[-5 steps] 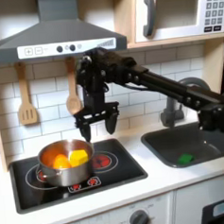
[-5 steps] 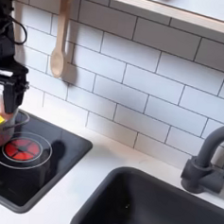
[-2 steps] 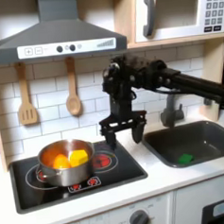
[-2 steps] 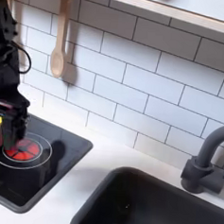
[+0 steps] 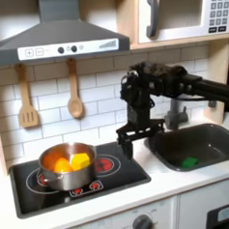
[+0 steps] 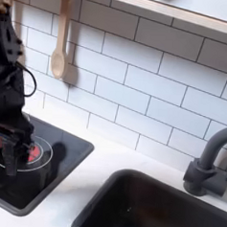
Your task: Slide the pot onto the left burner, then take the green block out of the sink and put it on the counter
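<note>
In the first exterior view, the pot [image 5: 66, 165] is sitting on the cooktop [image 5: 112, 183], at the sink's [image 5: 201, 145] left; the green block [image 5: 189, 162] is lying in the sink.

Background items, first exterior view: grey range hood [image 5: 53, 35] mounted at top; microwave [image 5: 182, 12] set at upper right; wooden spatula [image 5: 27, 98] and wooden spoon [image 5: 74, 91] hung on white tile wall [image 5: 106, 98]; oven knob [image 5: 143, 224] seen below.

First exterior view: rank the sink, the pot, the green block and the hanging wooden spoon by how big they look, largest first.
1. The sink, the widest.
2. The pot.
3. The wooden spoon: slimmer than the pot though similarly long, so this ranking is close.
4. The green block, clearly smallest.
</note>
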